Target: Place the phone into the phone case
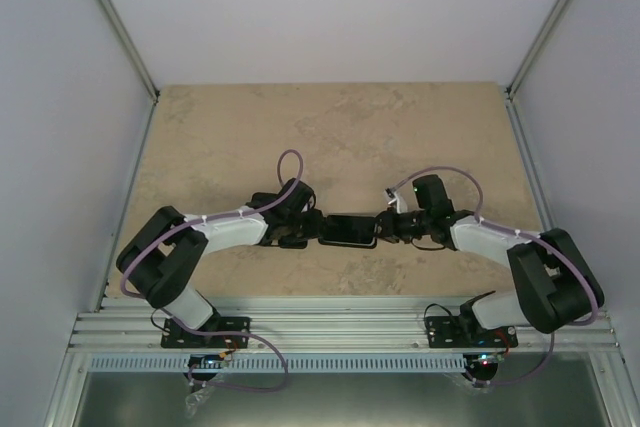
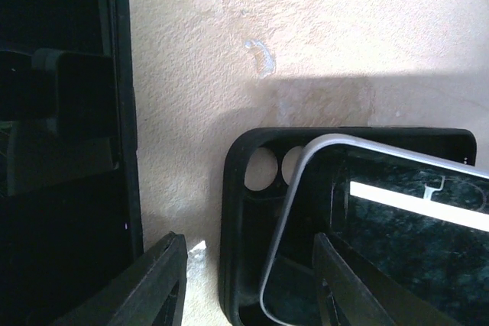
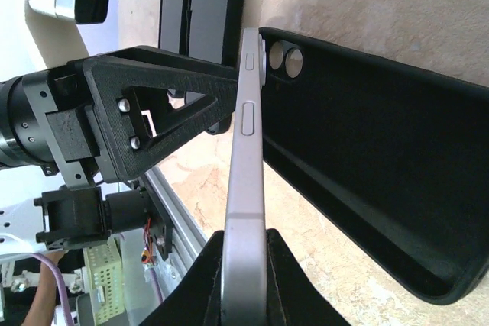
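From my remote seat, the phone case (image 2: pixel 235 211) is my reference. It lies open side up on the worktop (image 1: pixel 330 127), midway between the two arms, and I can see its two round camera holes in both wrist views.

The phone (image 3: pixel 246 181) is not seated. Its end nearest the camera holes rests in the case's hollow, and the rest of it rises out of the case at a tilt. Its silver edge and side buttons face the right wrist camera.

The right pincer (image 3: pixel 244 284) is clamped on the phone's edge at the end away from the camera holes, with one finger pressed against each flat face.

The left pincer (image 2: pixel 250 265) is at the case's camera-hole end with its jaws parted about halfway. One finger (image 2: pixel 153 288) stands outside the case rim, with a strip of bare worktop between them. The other finger is above the phone's glass, inside the case outline. I can't make out any contact between either finger and the phone or the case, so the left pincer has hold of nothing.
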You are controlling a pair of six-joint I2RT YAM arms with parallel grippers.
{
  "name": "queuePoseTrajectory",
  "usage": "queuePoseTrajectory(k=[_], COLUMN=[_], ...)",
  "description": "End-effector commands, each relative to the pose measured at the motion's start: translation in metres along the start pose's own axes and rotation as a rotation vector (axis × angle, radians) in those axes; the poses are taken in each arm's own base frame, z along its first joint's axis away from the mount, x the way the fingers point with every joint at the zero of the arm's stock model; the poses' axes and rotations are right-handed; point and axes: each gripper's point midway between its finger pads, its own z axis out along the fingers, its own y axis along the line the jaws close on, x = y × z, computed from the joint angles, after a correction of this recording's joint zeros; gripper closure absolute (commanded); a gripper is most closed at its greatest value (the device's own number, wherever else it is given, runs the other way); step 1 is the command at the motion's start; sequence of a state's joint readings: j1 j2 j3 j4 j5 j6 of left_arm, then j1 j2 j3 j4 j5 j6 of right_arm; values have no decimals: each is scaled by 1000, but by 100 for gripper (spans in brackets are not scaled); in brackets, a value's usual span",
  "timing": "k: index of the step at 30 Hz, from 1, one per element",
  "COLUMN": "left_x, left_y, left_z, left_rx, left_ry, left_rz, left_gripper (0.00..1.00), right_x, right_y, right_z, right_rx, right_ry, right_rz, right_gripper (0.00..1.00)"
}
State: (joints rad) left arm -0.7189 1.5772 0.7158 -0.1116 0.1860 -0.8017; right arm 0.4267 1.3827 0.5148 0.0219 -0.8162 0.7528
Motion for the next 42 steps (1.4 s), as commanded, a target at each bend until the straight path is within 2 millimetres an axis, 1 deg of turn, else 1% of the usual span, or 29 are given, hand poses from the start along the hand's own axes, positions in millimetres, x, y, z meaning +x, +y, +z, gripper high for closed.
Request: queuePoseTrajectory(k=[1,6,18,21,26,31,34,40,42], left_x=[2,6,13,15,15,16,16,17,19], left_y=[5,3,3,5,11,13,14,15,16], left_z=[4,5,9,9,7,6,6,4,3], left_rx=[1,19,22,0,-29,-36,-39,-40,-37], left_ry=[4,17,36,34,26,24,23,20,22], left_rz=[-6,-11,-2,7,9,7,7,4,3], left_gripper=[53,54,66,68,68,67,67,67,67], right_x=[-5,-3,-3,-4,-9,-8,-10,-11,-11], right_y=[19,12,-2,-5,-8,-13,-16,-20,-25], right_z=[2,8,24,25,22,17,14,8,7], right_rx=[-110,-118,-120,-90,-31,32,76,183,234], right_ry=[15,44,106,110,99,105,98,85,79], right_rz=[-40,-4,63,50,14,1,-15,-64,-81], right_gripper=[100,100,98,91,74,59,53,46,44])
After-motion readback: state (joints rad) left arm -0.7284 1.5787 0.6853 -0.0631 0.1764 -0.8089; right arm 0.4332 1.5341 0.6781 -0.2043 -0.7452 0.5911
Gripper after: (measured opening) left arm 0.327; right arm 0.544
